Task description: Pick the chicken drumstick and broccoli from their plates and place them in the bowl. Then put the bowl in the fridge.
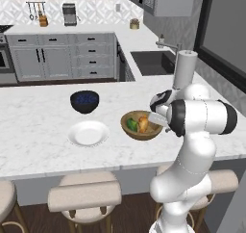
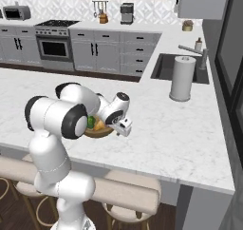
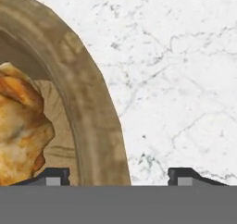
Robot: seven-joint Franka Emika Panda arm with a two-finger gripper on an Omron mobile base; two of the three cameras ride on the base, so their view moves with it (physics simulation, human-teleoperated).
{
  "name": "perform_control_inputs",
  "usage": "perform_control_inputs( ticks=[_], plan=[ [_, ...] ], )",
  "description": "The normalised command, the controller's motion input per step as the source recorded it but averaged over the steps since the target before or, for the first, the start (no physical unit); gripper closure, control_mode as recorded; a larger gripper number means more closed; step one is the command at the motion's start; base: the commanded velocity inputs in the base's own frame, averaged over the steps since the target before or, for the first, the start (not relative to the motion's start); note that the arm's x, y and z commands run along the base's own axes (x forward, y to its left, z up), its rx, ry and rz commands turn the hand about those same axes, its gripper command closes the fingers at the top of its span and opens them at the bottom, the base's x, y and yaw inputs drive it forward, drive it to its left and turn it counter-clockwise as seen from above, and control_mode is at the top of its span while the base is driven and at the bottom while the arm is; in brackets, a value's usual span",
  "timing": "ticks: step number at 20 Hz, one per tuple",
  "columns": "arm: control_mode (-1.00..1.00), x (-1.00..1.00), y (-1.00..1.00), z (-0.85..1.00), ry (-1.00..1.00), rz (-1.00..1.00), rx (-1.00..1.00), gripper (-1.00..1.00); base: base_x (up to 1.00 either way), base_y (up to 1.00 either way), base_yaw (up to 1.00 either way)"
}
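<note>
I see a brown bowl (image 1: 142, 126) with green broccoli (image 1: 131, 124) and orange chicken (image 1: 143, 123) inside. The plate (image 1: 88, 133) is white, the small bowl (image 1: 84, 101) dark blue, the counter (image 1: 38, 116) white with grey veins.

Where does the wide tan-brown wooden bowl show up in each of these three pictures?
Left base view: wooden bowl sits centre-right on the white marble counter, beside the arm.
Right base view: left of centre, partly behind the arm.
Hand view: its rim curves down the left side.
Shared landmark: golden-orange chicken drumstick inside the bowl.
</note>
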Motion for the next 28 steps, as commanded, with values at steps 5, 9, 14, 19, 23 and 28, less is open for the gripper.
perform_control_inputs(
  ticks=[5, 9, 14, 19, 23, 28],
  plan=[
    [-1.0, 0.0, 0.46, -0.08, -0.01, 0.0, -0.01, 1.0, 0.0, 0.0, 0.0],
    [-1.0, -0.03, 0.48, 0.0, -0.08, 0.0, -0.04, 1.0, 0.0, 0.0, 0.0],
    [-1.0, -0.56, 0.02, 0.22, -0.19, -0.21, -0.01, 1.0, 0.0, 0.0, 0.0],
    [-1.0, -0.55, -0.09, 0.47, -0.05, -0.32, 0.16, 1.0, 0.0, 0.0, 0.0],
    [-1.0, -0.44, -0.2, 0.79, 0.02, -0.34, 0.32, 1.0, 0.0, 0.0, 0.0],
    [-1.0, -0.32, -0.09, 0.67, 0.07, -0.3, 0.13, 1.0, 0.0, 0.0, 0.0]
  ],
)
